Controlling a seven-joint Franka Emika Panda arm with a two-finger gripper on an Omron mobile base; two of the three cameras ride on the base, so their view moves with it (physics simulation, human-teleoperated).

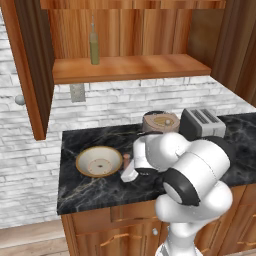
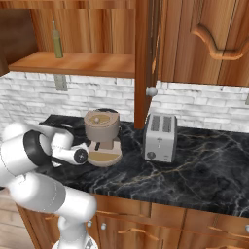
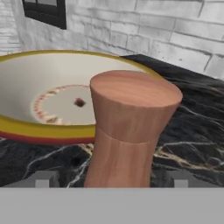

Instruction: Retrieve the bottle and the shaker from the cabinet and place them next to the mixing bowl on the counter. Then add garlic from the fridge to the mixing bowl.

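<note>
The shaker (image 3: 131, 127), a plain wooden one with a wide flat top and narrower waist, stood upright on the black marble counter (image 1: 90, 187), just beside the bowl's (image 1: 99, 161) right rim and towards the counter's front edge. From the left base view only a sliver of the shaker (image 1: 126, 157) showed between bowl and arm.

The bowl was wide and shallow, yellow rim, cream inside, with a ring of reddish marks and a small dark spot at its centre. It held nothing loose that I could make out. It sat near the counter's left end, roughly midway between wall and front edge.

Gripper (image 3: 107, 179): the two fingertips (image 3: 41, 179) stood wide apart, one on each side of the shaker's base, with visible gaps to the wood. Open, holding nothing.

The bottle (image 1: 94, 46), tall, olive green, narrow neck, stood upright on the open cabinet's shelf (image 1: 150, 67), towards the shelf's left end and near its back. Contents could not be seen.

Behind the arm, towards the counter's back edge: a round tan canister-like appliance (image 2: 102, 136) with a lid and a knob on top, and just beside it a silver two-slot toaster (image 2: 160, 137), slots empty.
</note>
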